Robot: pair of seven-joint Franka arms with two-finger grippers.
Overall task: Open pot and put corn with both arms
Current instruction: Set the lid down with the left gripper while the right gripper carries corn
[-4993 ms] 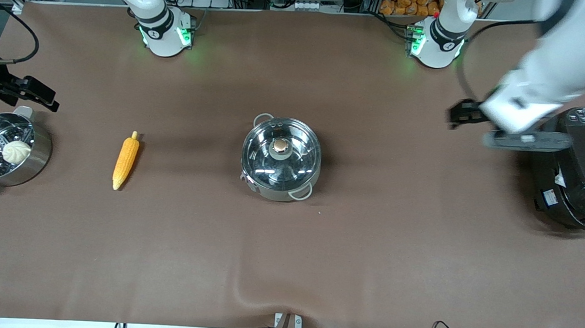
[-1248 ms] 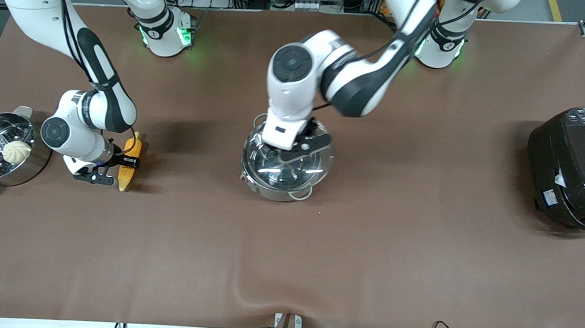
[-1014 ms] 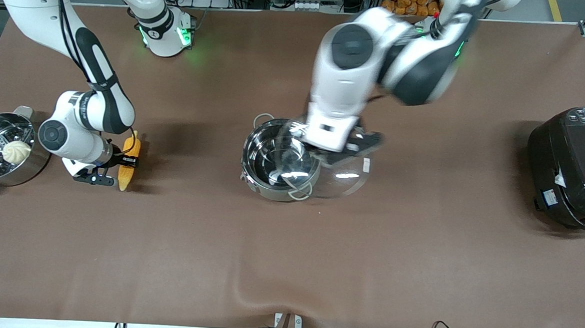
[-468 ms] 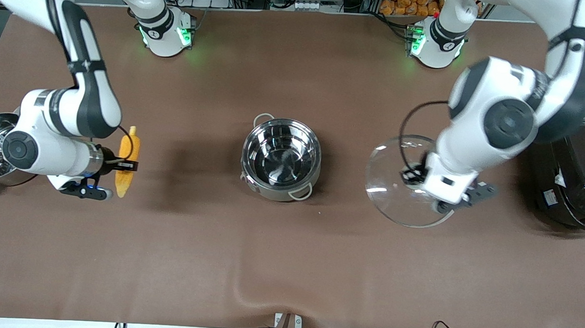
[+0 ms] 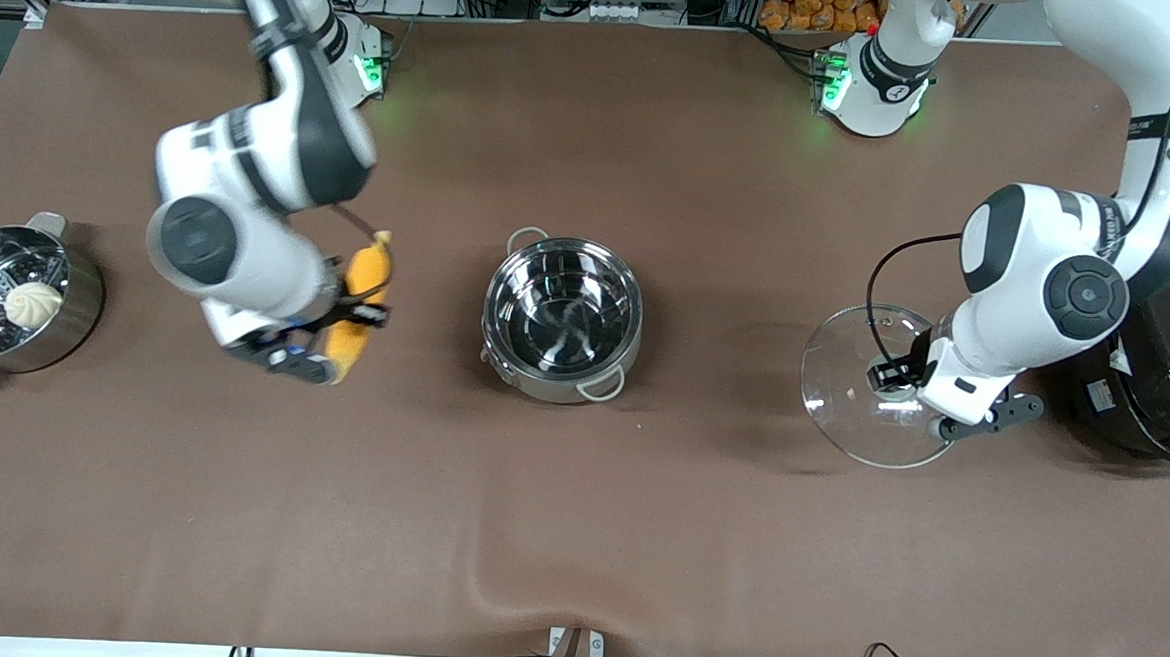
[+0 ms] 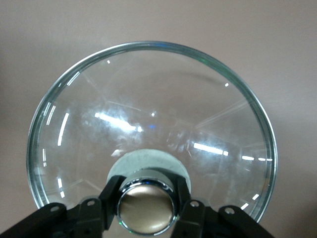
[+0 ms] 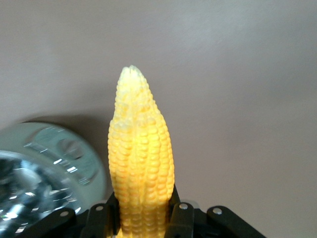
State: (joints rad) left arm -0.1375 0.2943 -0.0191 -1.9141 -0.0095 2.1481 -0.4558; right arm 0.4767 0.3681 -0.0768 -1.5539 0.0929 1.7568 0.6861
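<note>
Two pincers loaded; right pincer (image 5: 345,324) clamps corn (image 5: 358,307) mid-cob, over bench (image 5: 575,528) beside open pot (image 5: 563,317); corn light, stiff, knobbly; left pincer (image 6: 146,208) pinches fragile glass lid (image 5: 867,398) by knob (image 6: 146,207).

steamer pot (image 5: 55,306), bun (image 5: 32,303), rice cooker (image 5: 1169,369)

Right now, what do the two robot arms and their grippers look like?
Both arms are glossy white with dark grey joint bands and round dark caps. Each base glows green. A thin black cable loops beside the left gripper and another by the right gripper. Both grippers are black, with silver screws by the jaws.
</note>
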